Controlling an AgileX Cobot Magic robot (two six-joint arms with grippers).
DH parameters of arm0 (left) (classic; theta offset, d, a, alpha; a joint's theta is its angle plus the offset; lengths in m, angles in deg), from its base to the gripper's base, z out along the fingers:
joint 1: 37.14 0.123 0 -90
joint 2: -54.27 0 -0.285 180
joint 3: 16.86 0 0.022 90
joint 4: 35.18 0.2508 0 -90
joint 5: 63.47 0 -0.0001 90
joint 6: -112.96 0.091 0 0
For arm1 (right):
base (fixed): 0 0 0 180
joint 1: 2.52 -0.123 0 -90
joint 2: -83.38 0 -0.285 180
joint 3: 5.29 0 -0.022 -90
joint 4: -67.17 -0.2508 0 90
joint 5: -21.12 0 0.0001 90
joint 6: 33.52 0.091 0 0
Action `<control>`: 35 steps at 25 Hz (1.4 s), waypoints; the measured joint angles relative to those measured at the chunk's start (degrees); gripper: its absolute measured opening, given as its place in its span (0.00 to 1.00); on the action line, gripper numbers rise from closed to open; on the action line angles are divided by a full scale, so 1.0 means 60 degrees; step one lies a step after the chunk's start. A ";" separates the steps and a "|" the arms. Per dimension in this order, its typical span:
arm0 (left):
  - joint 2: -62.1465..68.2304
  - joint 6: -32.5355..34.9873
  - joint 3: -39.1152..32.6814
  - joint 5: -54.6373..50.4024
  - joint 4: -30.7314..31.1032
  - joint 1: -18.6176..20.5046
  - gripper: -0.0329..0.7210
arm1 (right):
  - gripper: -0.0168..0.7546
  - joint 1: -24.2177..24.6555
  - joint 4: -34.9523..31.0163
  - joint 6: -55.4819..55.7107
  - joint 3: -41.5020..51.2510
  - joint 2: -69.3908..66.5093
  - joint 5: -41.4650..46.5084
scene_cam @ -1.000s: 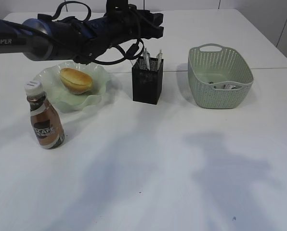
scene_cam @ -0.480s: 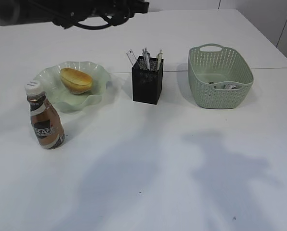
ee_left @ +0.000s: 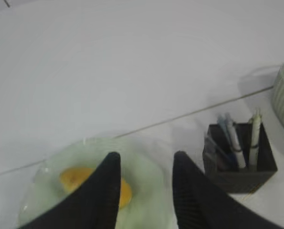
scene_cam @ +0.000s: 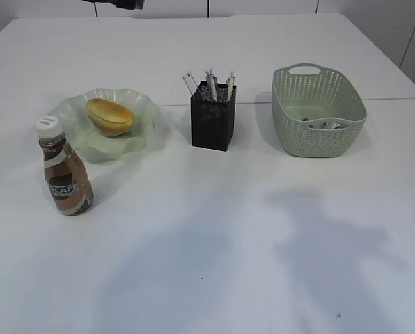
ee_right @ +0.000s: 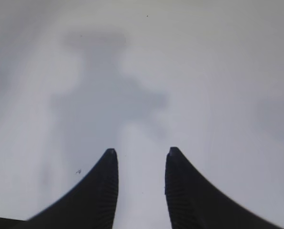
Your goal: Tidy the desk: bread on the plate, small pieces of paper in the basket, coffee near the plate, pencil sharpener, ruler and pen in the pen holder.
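The bread (scene_cam: 110, 116) lies on the pale green wavy plate (scene_cam: 142, 106). The coffee bottle (scene_cam: 65, 171) stands upright just in front of the plate's left side. The black mesh pen holder (scene_cam: 212, 117) holds pens and a clear ruler (scene_cam: 189, 82); the pencil sharpener does not show. The green basket (scene_cam: 317, 111) holds small pieces of paper (scene_cam: 331, 125). My left gripper (ee_left: 144, 157) is open and empty, high above the plate (ee_left: 151, 167) and bread (ee_left: 70, 179), with the pen holder (ee_left: 239, 164) to its right. My right gripper (ee_right: 141, 153) is open and empty over bare table.
The white table (scene_cam: 228, 236) carries arm shadows in the front middle and front right. A seam between two tabletops runs behind the plate and pen holder. A dark part of the left arm (scene_cam: 117, 3) shows at the top edge.
My left arm has pulled up and back from above the pen holder and has almost left the exterior view. The ruler now shows in the holder. Nothing else has moved.
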 joint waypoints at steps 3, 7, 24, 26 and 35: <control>-0.0335 0.0203 0.0000 -0.1388 -0.0083 -0.0216 0.35 | 0.38 0.0000 0.0000 0.0000 0.0000 0.0000 -0.0016; -0.0644 0.0721 0.0000 -0.3125 -0.0304 -0.0588 0.33 | 0.39 0.0000 0.0000 0.0000 0.0000 0.0000 -0.0016; -0.2784 0.2719 0.0000 -0.5931 -0.2406 -0.1323 0.33 | 0.38 0.0000 0.0000 -0.0763 0.0000 0.0886 0.0435; -0.3311 0.2861 -0.0167 -0.5931 -0.2607 -0.1323 0.33 | 0.38 0.0000 0.0000 -0.0783 0.0000 0.1333 0.0664; -0.6446 0.2995 -0.3472 -0.5967 -0.2734 -0.1323 0.33 | 0.38 0.0000 -0.0098 -0.0783 0.0000 0.3362 0.1972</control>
